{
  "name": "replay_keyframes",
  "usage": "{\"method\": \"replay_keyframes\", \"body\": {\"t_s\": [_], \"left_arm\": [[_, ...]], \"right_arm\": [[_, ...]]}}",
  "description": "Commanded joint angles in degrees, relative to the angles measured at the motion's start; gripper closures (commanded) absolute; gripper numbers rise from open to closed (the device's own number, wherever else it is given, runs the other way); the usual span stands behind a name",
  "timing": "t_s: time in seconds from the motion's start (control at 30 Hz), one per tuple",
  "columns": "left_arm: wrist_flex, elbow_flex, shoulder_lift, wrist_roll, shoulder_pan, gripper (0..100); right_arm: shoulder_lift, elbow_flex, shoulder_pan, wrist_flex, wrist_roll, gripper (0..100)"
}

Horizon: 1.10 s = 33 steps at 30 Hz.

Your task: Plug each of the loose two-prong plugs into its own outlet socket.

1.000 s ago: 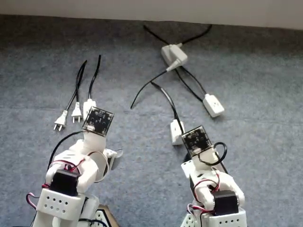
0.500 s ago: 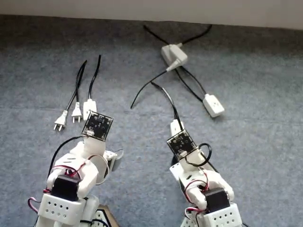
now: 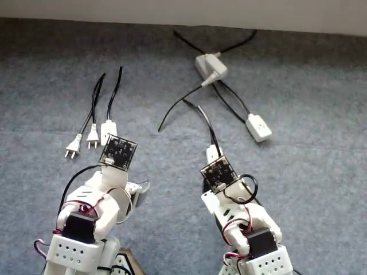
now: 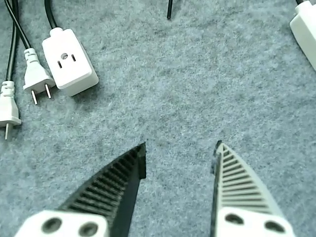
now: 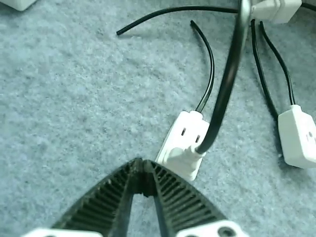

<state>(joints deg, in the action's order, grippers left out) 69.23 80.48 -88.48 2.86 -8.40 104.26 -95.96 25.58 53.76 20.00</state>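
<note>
Two loose white two-prong plugs [image 4: 37, 78] [image 4: 7, 106] lie side by side on the grey carpet, beside a white outlet socket [image 4: 69, 64] on a black cord. My left gripper [image 4: 180, 148] hovers open over bare carpet a short way from them, holding nothing. In the high view the plugs [image 3: 73, 146] [image 3: 92, 136] and that socket [image 3: 108, 130] lie just beyond the left arm [image 3: 94, 206]. My right gripper [image 5: 143, 173] is shut and empty, its tips close beside another socket [image 5: 183, 140] that has a white plug [image 5: 182, 157] with a thick black cable in it.
A third socket [image 3: 258, 127] lies right of centre. A fourth socket [image 3: 210, 66] at the back has a plug in it. Thin black cords [image 3: 183, 103] cross the middle of the carpet. The right arm [image 3: 241, 223] sits at the lower right.
The right arm has swung left and now stands over the near socket. The left arm has come down slightly.
</note>
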Motion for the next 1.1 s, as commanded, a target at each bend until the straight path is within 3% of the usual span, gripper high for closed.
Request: {"method": "replay_keyframes", "body": {"t_s": [0.0,0.17,0.47,0.77,1.07], "left_arm": [[-0.7,-0.3,-0.4,-0.4,0.6,78],[-1.0,-0.2,-0.4,-0.4,0.6,78],[-1.1,-0.1,-0.4,-0.4,0.2,78],[-3.9,1.6,-0.4,-0.5,-0.2,78],[-3.8,1.8,-0.4,-0.5,-2.2,78]], "right_arm": [[0.0,-7.3,0.0,-2.9,-0.1,99.1],[0.0,-6.1,-2.3,-3.1,-0.4,99.1],[-1.7,11.0,-6.0,9.1,-1.2,99.1],[-38.5,32.3,-6.3,10.9,-6.2,99.1],[-49.9,31.8,-7.5,10.8,-6.2,99.1]]}}
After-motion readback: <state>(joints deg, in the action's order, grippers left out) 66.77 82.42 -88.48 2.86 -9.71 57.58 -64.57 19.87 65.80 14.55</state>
